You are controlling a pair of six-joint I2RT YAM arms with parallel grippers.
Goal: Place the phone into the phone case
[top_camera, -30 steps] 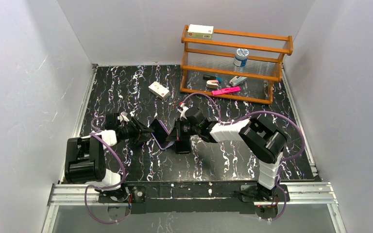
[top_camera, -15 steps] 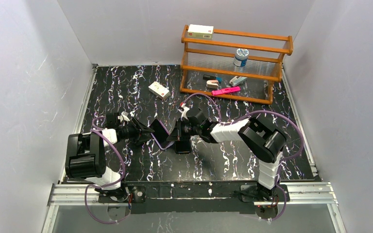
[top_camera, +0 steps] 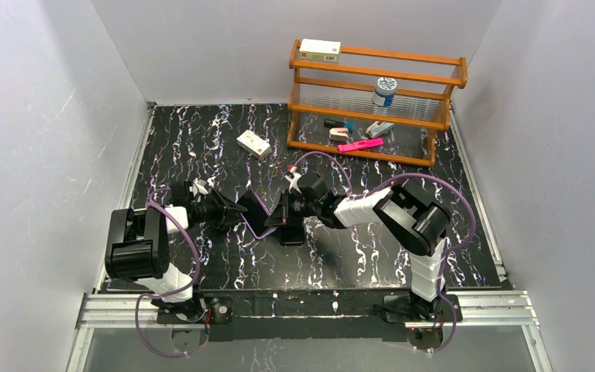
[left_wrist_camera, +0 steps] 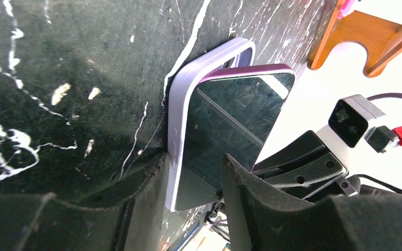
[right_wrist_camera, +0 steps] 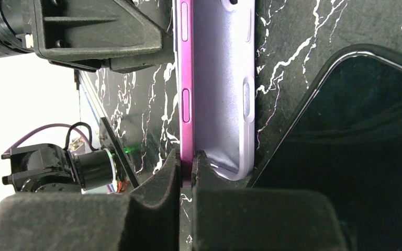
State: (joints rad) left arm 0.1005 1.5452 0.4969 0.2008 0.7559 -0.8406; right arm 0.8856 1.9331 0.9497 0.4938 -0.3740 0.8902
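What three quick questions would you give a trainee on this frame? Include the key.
1. True or false: the phone sits flush inside the phone case.
2. On the wooden rack, which shelf does the blue-lidded jar stand on? A top, B middle, C bottom.
3. Fill in: the right gripper pinches the ___'s edge.
Key: 1 false, it tilts out; 2 B; 3 phone.

On my feed the phone (left_wrist_camera: pixel 230 120) shows a glossy, mirror-dark glass screen. The phone case (left_wrist_camera: pixel 177 130) looks like smooth matt lavender plastic (soft-looking, perhaps silicone). The left gripper (left_wrist_camera: pixel 193 159) has coarse, matt black foam pads (left_wrist_camera: pixel 272 209). I see a shiny black marbled table (top_camera: pixel 201 147) and a varnished wood rack (top_camera: pixel 380 56).
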